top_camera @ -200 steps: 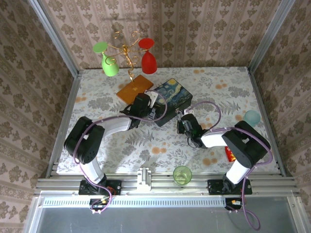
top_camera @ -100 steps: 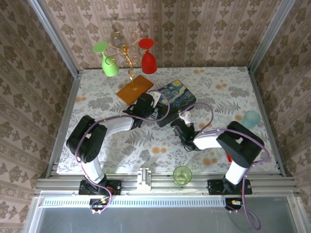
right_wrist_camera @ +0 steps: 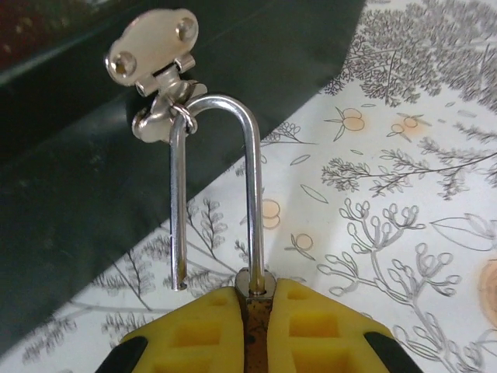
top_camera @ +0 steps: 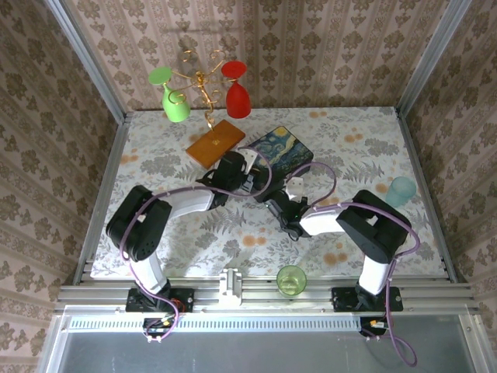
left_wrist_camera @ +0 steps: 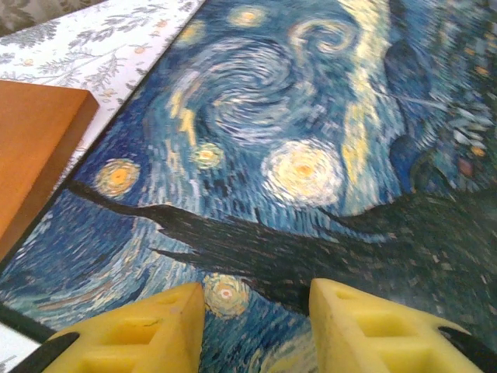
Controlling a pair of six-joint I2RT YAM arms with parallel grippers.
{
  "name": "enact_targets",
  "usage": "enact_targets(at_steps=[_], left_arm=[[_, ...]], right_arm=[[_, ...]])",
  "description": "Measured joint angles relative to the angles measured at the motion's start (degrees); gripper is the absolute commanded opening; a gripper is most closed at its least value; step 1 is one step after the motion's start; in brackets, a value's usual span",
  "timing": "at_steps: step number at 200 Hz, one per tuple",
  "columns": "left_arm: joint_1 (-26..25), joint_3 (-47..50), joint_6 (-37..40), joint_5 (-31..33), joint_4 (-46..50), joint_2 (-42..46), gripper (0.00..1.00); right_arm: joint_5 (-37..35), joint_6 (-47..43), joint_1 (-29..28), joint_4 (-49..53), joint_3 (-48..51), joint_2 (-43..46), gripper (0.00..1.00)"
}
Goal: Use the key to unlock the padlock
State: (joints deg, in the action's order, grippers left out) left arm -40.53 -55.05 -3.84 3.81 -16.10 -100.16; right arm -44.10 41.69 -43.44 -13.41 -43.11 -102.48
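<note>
Padlock (right_wrist_camera: 254, 233) status? (M.)

Sprung, by my reading. Right claw (right_wrist_camera: 256, 297) is clenched on the brass body, with the shackle pointing straight ahead of it. One leg runs into the body. The other ends free, clear of the body, just left of the claw. (R.)

So the unlocking is done? (M.)

Judged yes, or very nearly. Left to do: the shackle's bend is hooked through the ring of the hasp (right_wrist_camera: 153, 48) ahead of the claw, so the lock hangs on the box (left_wrist_camera: 295, 155). Whether a key sits in the keyway, hidden between the pads, I cannot tell. (R.)

Left claw? (M.)

Left claw (left_wrist_camera: 256, 294) is released, pads apart, nothing between them. The painted lid lies directly ahead and beneath. Touching or just above: cannot tell. (R.)

Anything in the way? (M.)

The box's dark side wall stands close ahead-left of the right claw and limits swing that way. Floral tabletop (right_wrist_camera: 404, 194) lies ahead-right. From overhead the two claws are near each other at the box's corner, so the arms may crowd. A wooden slab (left_wrist_camera: 31, 148) sits left of the left claw, beside the box. A green cup (top_camera: 291, 278) stands behind the right claw, well apart. (R.)
</note>
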Motion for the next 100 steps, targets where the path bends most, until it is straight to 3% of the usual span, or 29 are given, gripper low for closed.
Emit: enact_targets(at_steps=[61, 100], left_arm=[[-2.51, 4.17, 0.92, 0.13, 0.35, 3.8, 0.42], [-2.49, 4.72, 1.62, 0.17, -0.57, 3.91, 0.42]], right_arm=[[1.44, 19.52, -0.46, 0.31, -4.72, -3.54, 0.0], [4.11, 20.09, 2.78, -2.4, -5.25, -4.31, 0.0]])
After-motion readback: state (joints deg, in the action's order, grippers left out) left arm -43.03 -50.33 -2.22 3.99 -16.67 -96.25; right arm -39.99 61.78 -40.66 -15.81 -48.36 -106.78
